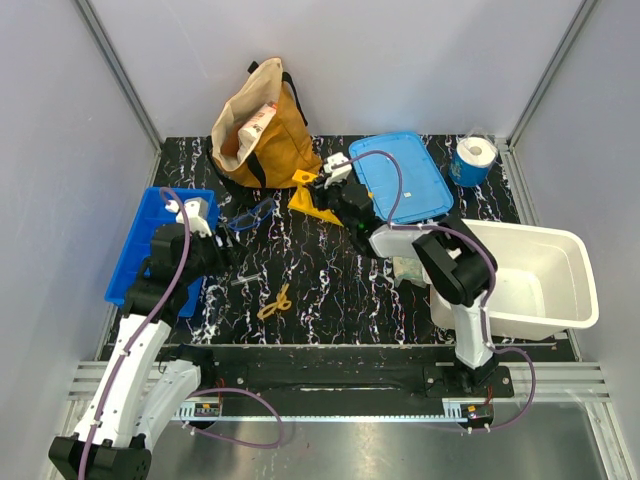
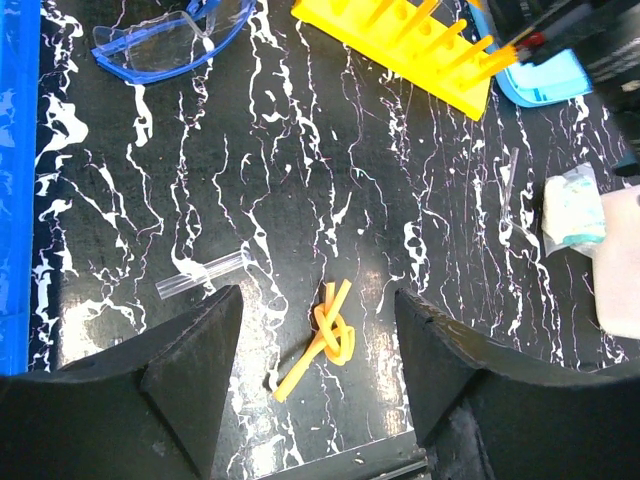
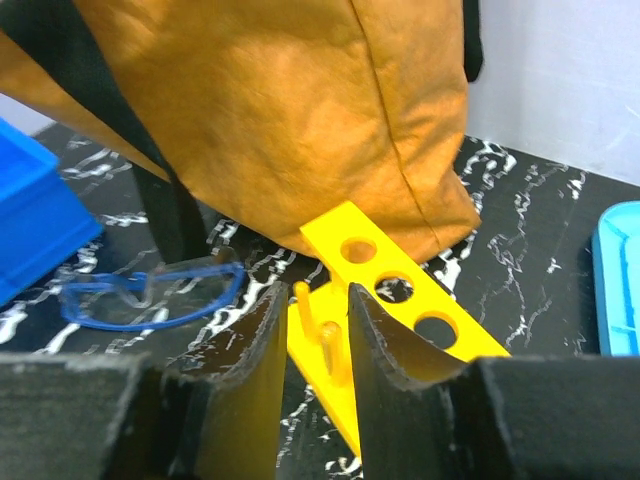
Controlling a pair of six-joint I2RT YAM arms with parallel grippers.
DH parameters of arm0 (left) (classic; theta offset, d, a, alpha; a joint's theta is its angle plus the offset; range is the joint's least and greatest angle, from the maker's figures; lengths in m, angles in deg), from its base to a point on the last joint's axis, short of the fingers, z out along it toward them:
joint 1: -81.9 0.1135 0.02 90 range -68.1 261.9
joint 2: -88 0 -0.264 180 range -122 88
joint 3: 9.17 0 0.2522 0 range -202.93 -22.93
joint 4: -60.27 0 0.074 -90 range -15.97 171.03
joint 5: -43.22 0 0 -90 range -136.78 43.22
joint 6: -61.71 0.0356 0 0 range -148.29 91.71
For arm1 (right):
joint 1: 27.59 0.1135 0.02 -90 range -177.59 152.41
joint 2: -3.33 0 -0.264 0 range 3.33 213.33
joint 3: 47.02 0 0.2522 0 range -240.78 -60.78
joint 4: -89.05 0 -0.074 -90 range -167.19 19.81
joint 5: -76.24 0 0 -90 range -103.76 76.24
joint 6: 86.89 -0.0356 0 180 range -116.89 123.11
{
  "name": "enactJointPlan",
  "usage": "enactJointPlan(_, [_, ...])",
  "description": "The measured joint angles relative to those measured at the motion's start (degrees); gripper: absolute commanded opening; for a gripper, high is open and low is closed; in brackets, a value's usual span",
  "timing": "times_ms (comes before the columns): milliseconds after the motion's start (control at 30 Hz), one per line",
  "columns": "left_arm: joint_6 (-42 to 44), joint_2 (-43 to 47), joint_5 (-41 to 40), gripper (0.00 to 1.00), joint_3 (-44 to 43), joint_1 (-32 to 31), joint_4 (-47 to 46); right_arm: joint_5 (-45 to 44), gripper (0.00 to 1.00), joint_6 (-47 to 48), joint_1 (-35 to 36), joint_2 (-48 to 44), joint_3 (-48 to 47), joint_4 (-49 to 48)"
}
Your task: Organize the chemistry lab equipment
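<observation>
Two small pieces lying ahead of the tilted left gripper [image 2: 318,305]: a thin clear tube [image 2: 200,275] and a small yellow looped piece [image 2: 325,340], both flat on the black marbled table [image 2: 300,170], near each other but apart. From the left wrist, yellow looped piece centred in the gap between the fingers, knotted at mid-length, long axis slanting from lower left to upper right. Tube off toward the finger on that view's left, just past its tip, lying closer to crosswise, see-through and easily lost against the white veining. Left jaws spread wide, holding nothing, hovering above the table. Plainly the nearer arm for both; likely a move across and down for the loop, a sidestep and perhaps a wrist turn for the tube. Farther out, clear safety goggles [image 1: 250,215] with a dark-blue frame, beside the blue bin [image 1: 135,250]. Farther still, right gripper [image 3: 318,300] well up at the yellow rack [image 3: 400,290] in front of the tan bag [image 3: 270,120], jaws narrow, straddling an upright peg with a sliver of gap showing, so no firm hold evident.
</observation>
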Motion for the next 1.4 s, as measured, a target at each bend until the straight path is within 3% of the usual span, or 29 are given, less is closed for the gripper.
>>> enactJointPlan(300, [-1.2,0.04,-4.31,0.66,0.0,0.0,1.31,9.46,0.4,-5.68,1.03,-10.43,-2.19,16.11])
enactJointPlan(500, [-2.05,4.7,-10.49,0.66,0.0,0.0,3.45,11.28,0.41,-8.81,7.78,-9.94,-8.9,32.63])
enactJointPlan(733, [-3.41,14.14,-19.45,0.68,-0.13,0.0,4.07,9.75,0.41,-35.89,12.37,-2.36,-25.2,56.19])
enactJointPlan(867, [-4.02,17.97,-23.34,0.73,-0.15,0.0,4.26,10.45,0.41,-51.34,12.35,1.92,-29.33,65.79])
enactJointPlan(1033, [-4.0,17.79,-24.72,0.73,-0.17,0.0,4.26,11.8,0.41,-57.18,12.52,4.5,-29.86,70.4])
enactJointPlan(1167, [-1.73,11.87,-22.08,0.7,-0.17,0.02,3.78,12.31,0.42,-54.4,12.55,2.62,-25.0,66.62])
enactJointPlan(1333, [5.81,-1.01,-14.45,0.62,-0.61,-1.03,3.76,12.44,0.43,-46.23,12.46,-9.66,-6.16,59.52])
enactJointPlan(1400, [10.23,-6.14,-12.28,0.64,-1.05,-2.84,3.87,11.02,0.43,-43.08,12.44,-16.83,0.76,57.35])
